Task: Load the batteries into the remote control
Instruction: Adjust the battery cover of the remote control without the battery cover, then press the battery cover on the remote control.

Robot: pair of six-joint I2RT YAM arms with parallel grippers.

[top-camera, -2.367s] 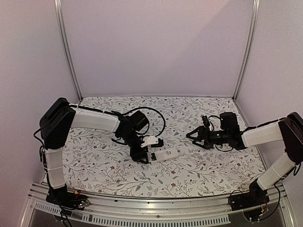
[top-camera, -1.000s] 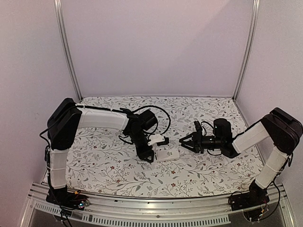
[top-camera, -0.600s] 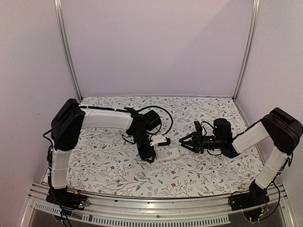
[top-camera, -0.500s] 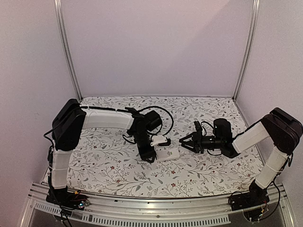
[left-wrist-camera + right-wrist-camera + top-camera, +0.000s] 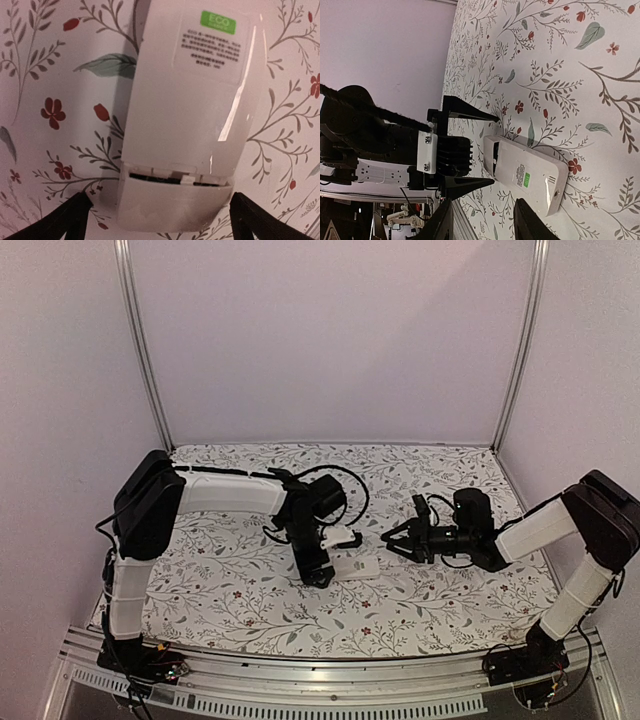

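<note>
Floral cloth (image 5: 225, 592) on table, plain pale walls (image 5: 330, 340), alu posts (image 5: 140, 340). Remote (image 5: 185, 115) lies face down mid-table; green "ECO" sticker (image 5: 218, 22), small print unreadable. Left claw (image 5: 496, 150) spread wide, straddling its end. Right claw (image 5: 398, 541) part-spread, near its right.

We read "ECO" on a green sticker (image 5: 218, 21) on the back of the remote control (image 5: 185, 115); the small print (image 5: 214, 50) just below it is illegible.

A robot lab test cell — plain walls (image 5: 330, 340), aluminium rails (image 5: 300, 685), floral-cloth table (image 5: 440, 610).
</note>
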